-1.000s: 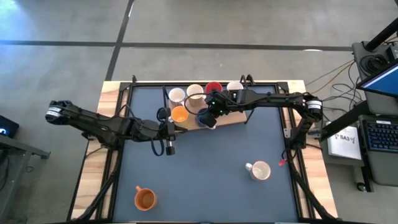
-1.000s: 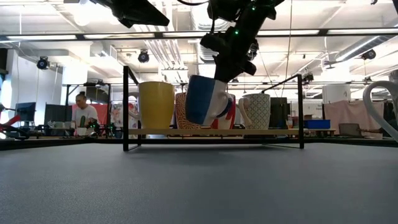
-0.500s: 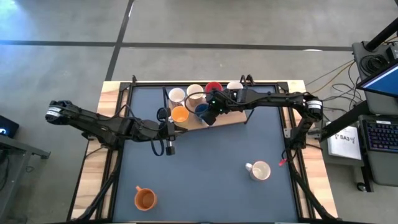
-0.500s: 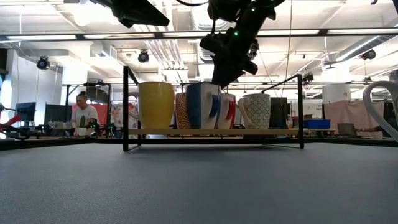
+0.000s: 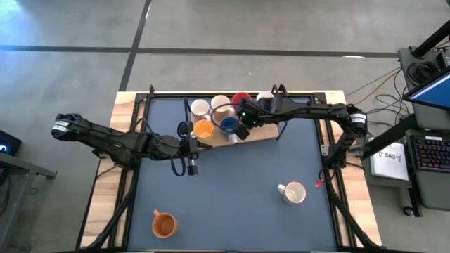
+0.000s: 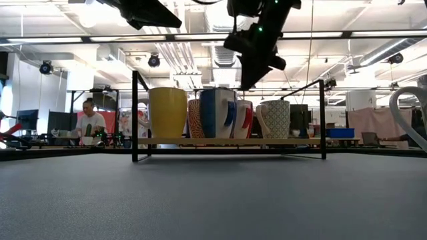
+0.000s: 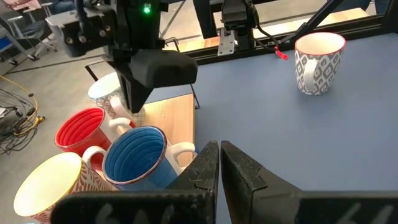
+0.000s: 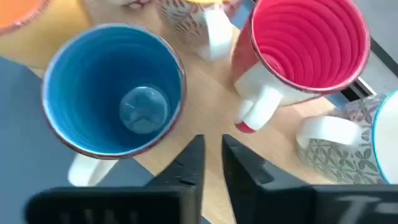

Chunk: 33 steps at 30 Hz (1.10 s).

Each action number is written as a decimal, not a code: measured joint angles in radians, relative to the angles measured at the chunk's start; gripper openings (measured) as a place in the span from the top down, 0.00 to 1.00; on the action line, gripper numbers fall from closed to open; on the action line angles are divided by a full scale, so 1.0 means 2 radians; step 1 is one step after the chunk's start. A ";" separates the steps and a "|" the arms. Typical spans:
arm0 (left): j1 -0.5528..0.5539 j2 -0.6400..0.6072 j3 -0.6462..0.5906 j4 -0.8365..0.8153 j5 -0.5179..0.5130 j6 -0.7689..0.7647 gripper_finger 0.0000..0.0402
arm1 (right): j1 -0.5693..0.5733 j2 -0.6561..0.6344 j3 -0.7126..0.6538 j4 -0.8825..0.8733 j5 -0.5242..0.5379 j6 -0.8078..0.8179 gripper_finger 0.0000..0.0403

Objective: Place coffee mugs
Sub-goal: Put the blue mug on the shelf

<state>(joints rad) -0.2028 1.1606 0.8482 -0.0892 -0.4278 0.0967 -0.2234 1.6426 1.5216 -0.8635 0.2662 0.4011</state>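
The blue mug (image 5: 228, 125) (image 8: 112, 93) stands upright on a wooden board (image 5: 261, 133) inside a black rack at the table's far middle. Beside it are an orange mug (image 5: 203, 129), a red mug (image 8: 305, 43) and several white mugs. My right gripper (image 8: 211, 142) (image 6: 250, 83) hovers just above the board between the blue and red mugs. It points down and holds nothing, with only a narrow gap between its fingers. My left gripper (image 7: 219, 149) (image 5: 190, 167) hangs shut left of the rack, clear of the mugs.
A white patterned mug (image 5: 294, 192) (image 7: 318, 62) stands on the grey mat at the near right. An orange mug (image 5: 164, 225) stands at the near left. The rack's black posts (image 6: 133, 113) rise at the board's corners.
A second ago the blue mug hung tilted from my right gripper just above the board. It came down upright among the other mugs. My right gripper let go of it, rose, and drew a little toward the table's right edge.
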 joint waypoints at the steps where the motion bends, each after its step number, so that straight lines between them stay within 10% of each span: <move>1: 0.000 0.000 0.000 0.000 0.000 0.000 1.00 | 0.000 0.000 -0.004 0.001 0.000 0.000 0.92; 33: 0.000 0.000 0.000 0.003 0.000 0.002 1.00 | 0.057 -0.044 -0.064 0.075 0.018 -0.047 0.98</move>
<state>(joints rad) -0.2028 1.1603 0.8486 -0.0842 -0.4278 0.1005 -0.1098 1.5544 1.3938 -0.7125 0.3025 0.3070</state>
